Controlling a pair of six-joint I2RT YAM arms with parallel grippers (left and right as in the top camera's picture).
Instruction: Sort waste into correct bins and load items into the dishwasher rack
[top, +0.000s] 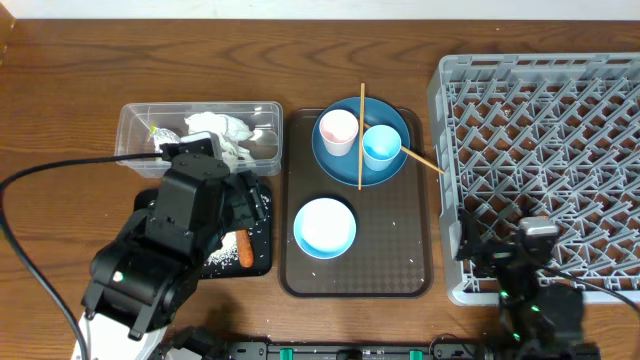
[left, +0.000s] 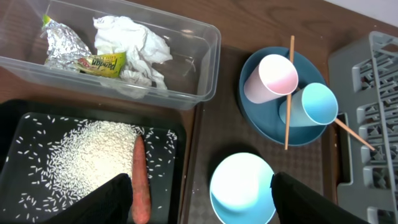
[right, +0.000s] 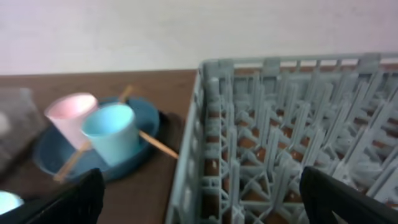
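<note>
a clear rectangular plastic tub (left: 205, 37) sits on the wooden table (top: 60, 100) at the far left. it holds a crumpled white tissue (left: 134, 40) and, beside that, a small yellow snack wrapper (left: 99, 63) with silver foil showing. just in front of the tub lies a shallow black rectangular tray (left: 165, 180). a heap of loose white rice grains (left: 87, 155) is spread over it, and a slim orange carrot (left: 140, 180) lies along the right edge of the heap.

to the right, a larger dark brown serving tray (top: 390, 250) carries the dishes. a large round blue plate (left: 258, 118) has a small pink cup (left: 270, 78) and a small light blue cup (left: 311, 106) standing on it side by side. one thin wooden chopstick (left: 289, 93) lies across the plate between the cups. a second chopstick (left: 354, 134) slants from the light blue cup towards the large square grey plastic rack (top: 540, 150), ending just beside its wall. a pale blue bowl (left: 239, 186) rests on the serving tray in front of the plate, apart from it.

the left claw (left: 200, 180) hovers above the black tray's right edge, its fingers spread wide with nothing between them. the right claw (right: 202, 186) hangs at the rack's near corner, fingers fully apart and empty.
</note>
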